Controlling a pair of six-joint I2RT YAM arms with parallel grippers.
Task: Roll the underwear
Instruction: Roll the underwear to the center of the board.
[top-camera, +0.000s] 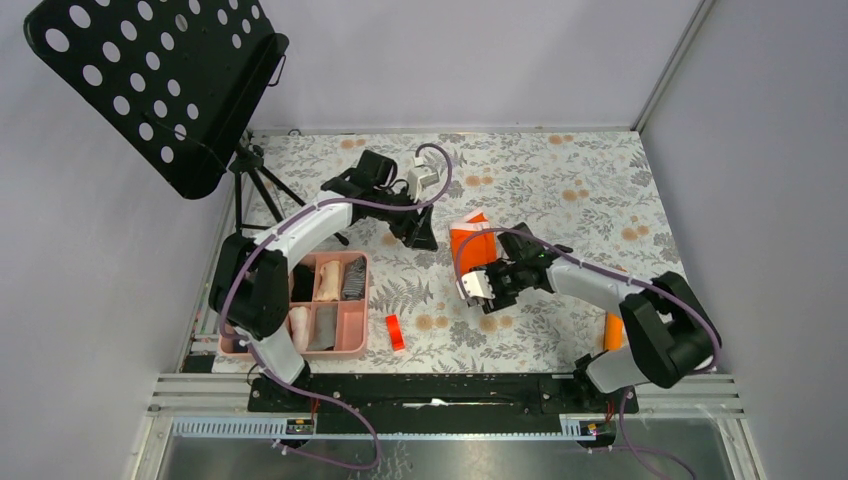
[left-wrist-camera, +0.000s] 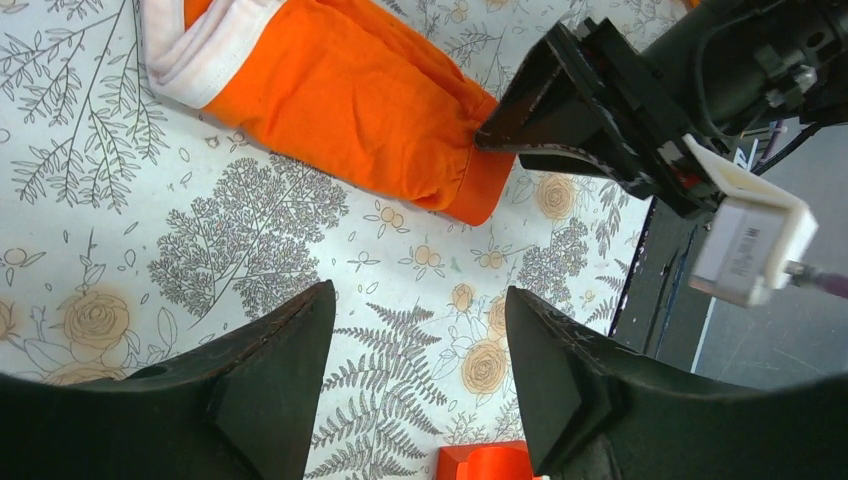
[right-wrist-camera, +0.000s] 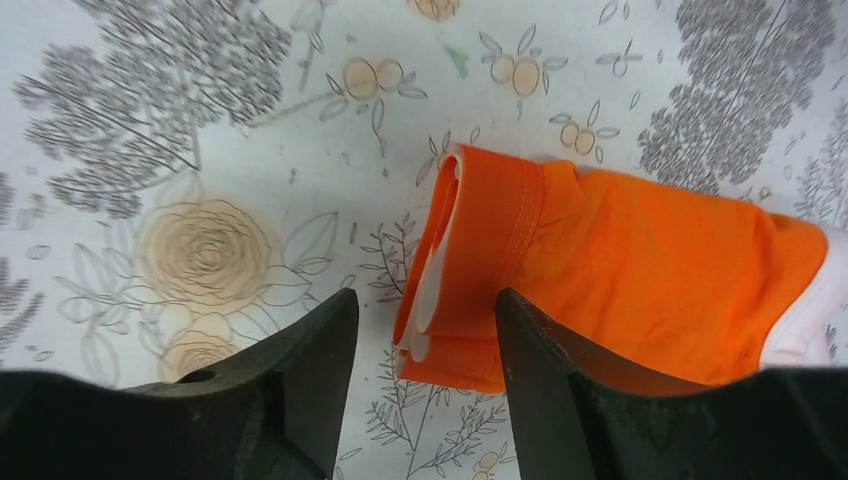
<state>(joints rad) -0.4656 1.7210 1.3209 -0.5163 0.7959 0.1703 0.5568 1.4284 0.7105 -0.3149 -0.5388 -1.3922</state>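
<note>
Item: bright orange cloth underwear with a pale waistband (top-camera: 470, 240) — lay flat on the floral-patterned tabletop (top-camera: 560, 190), near its middle, between the two arms; the end nearer the arm bases was folded over on itself

Right tool (right-wrist-camera: 425, 295) — fingers spread and lowered at that folded end, with the fold lying in the gap between them; one fingertip met the cloth's edge, and no pinch could be seen

Left tool (left-wrist-camera: 420, 295) — fingers spread with nothing between them, over bare tabletop just beside the garment

Pink compartment tray (top-camera: 366, 300) — sat at the near left, holding rolled cloth garments (top-camera: 328, 280) in beige, grey and black

Small red hard block (top-camera: 395, 332) — lay on the tabletop just right of the tray, not touching it

Black perforated stand (top-camera: 150, 80) — stood beyond the tabletop's far left corner
</note>
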